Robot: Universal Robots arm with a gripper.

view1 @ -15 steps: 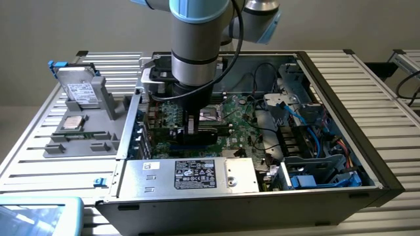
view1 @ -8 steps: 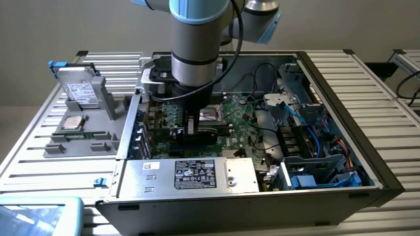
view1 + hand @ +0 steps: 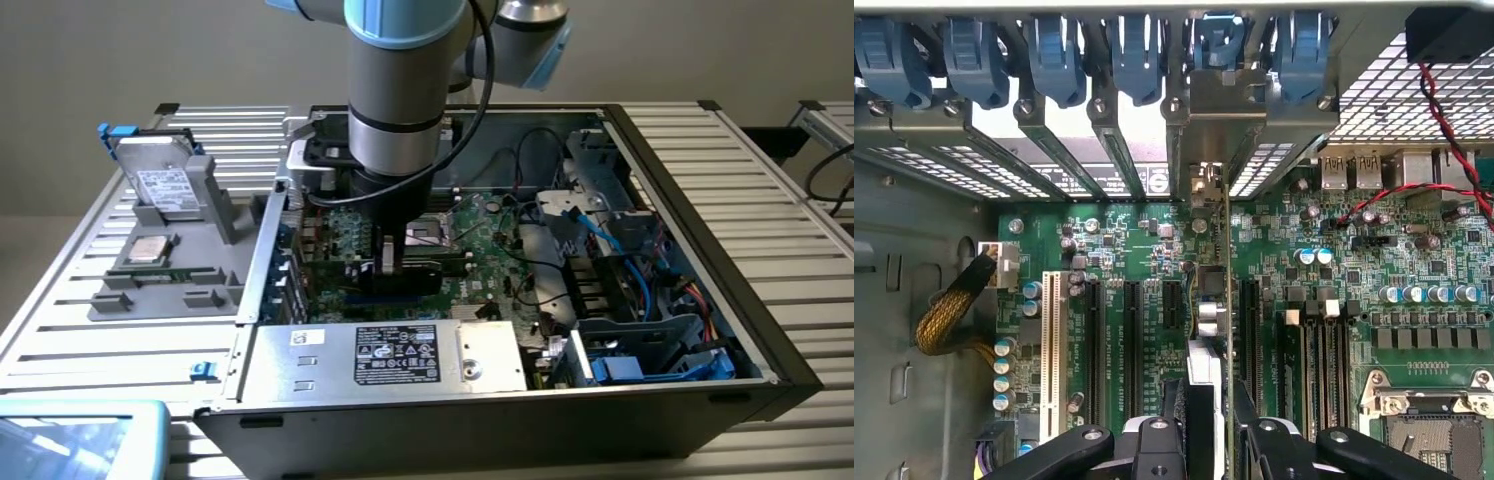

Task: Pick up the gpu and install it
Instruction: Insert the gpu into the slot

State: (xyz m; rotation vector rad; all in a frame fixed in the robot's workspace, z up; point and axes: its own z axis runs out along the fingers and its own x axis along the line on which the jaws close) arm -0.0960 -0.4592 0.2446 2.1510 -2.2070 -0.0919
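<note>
Gpu (image 3: 1206, 318) edge-on and upright over the motherboard (image 3: 1354, 300), clamped from both sides by the gripper (image 3: 1209, 425). Black fingers (image 3: 1176, 430) pressed against either face of the card, pinching it. Runs in line with one of the black expansion slots, its metal bracket up against the rear wall of the case, among the row of slot covers and under the blue latches (image 3: 1054, 50). Cannot tell whether seated fully in the slot. Just beside it on one side, more black slots and a white slot (image 3: 1051, 340); farther that way, a yellow-sleeved cable bundle (image 3: 949, 310) at the case wall. On the other side, the cpu socket (image 3: 1424, 425), with red and black twisted wires (image 3: 1444, 130) crossing near the rear ports. In the exterior view, arm straight down into the open computer case (image 3: 467, 425), gripper low over the board near the case's rear wall. Nearer the camera, power supply (image 3: 387, 355) with its dark label; toward the exterior view's right, blue cables (image 3: 627, 250). Outside the case, at the exterior view's left, hard drive (image 3: 167, 185) upright in a grey holder on the slatted table (image 3: 80, 330).
</note>
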